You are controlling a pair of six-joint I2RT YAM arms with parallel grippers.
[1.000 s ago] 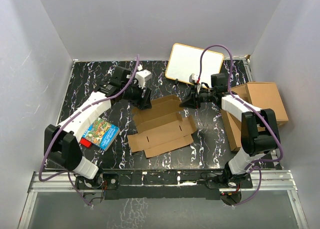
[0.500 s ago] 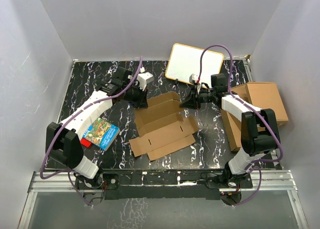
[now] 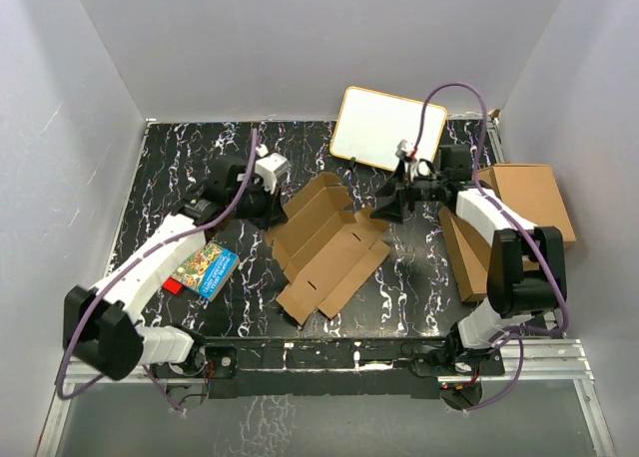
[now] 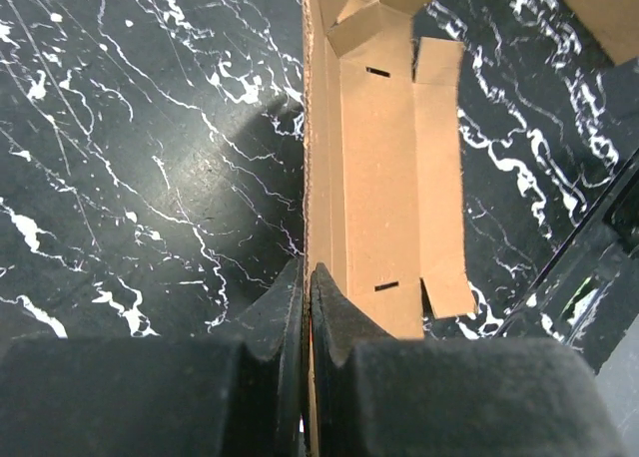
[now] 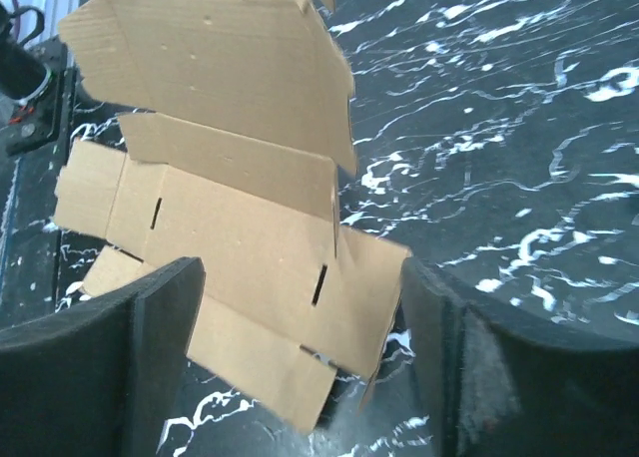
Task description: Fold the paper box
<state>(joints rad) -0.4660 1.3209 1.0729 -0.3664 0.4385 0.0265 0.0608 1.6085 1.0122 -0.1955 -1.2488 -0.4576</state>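
Two padded fingers of the left gripper (image 4: 307, 282) are pinched tight on a raised side edge of the paper box (image 3: 329, 247). The right gripper (image 5: 300, 277) is spread wide and holds nothing, just above the box's right side. The box sits partly unfolded at the middle of the black marbled table (image 3: 180, 168).

Robotics lab cell: plain grey wall panels (image 3: 300, 48) round black white-veined tabletop (image 3: 170, 168), w/ alu rail frame (image 3: 300, 349) along its near edge.

On table (image 3: 180, 158), middle: paper box (image 3: 324, 247). Left of the box, picture book (image 3: 203, 268); behind it, flat board (image 3: 387, 128); right of it, stacked cardboard boxes (image 3: 519, 213).
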